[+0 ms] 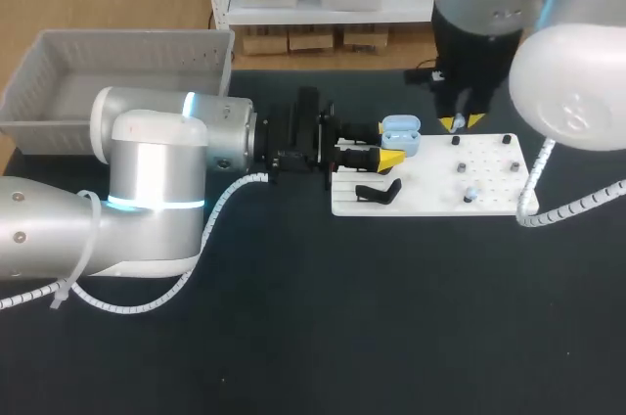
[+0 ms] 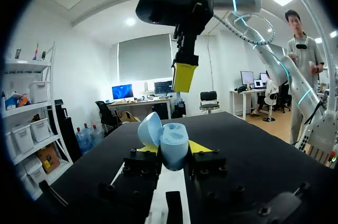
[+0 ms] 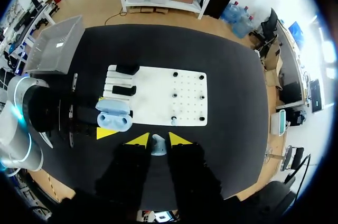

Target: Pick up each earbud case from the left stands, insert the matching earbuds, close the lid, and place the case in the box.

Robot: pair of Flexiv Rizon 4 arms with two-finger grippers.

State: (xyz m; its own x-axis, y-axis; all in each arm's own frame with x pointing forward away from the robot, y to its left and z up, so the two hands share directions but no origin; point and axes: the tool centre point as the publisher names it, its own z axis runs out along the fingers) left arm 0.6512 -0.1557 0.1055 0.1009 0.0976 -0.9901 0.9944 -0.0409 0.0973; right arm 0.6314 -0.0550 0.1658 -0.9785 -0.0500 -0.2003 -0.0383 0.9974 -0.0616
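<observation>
The left gripper point(image 2: 173, 149) is clamped on the earbud case point(image 2: 170, 142). The light-blue case is pinched from two sides between the yellow tips. Its lid is swung open and tilted off to one side, and the cavities are exposed. The case is held at the end of the white board point(image 1: 430, 202) nearest the left gripper, close beside the black stands point(image 3: 125, 91).

The right gripper point(image 3: 158, 139) is set narrow, with a small pale earbud point(image 3: 158, 146) gripped between its yellow tips. In the left wrist view this gripper is seen hanging above and just beyond the held case, apart from it and pointing down. In the right wrist view the open case is found ahead of the right gripper and off to its side, lower than its tips, and the board is spread out ahead of it.

A second earbud point(image 1: 470, 194) is seated on the board, ahead of the right gripper, among small black pegs point(image 1: 460, 168). The board is laid flat on the black table point(image 1: 293, 337).

A grey bin point(image 1: 117, 72) is placed behind the left arm, well apart from both grippers.
</observation>
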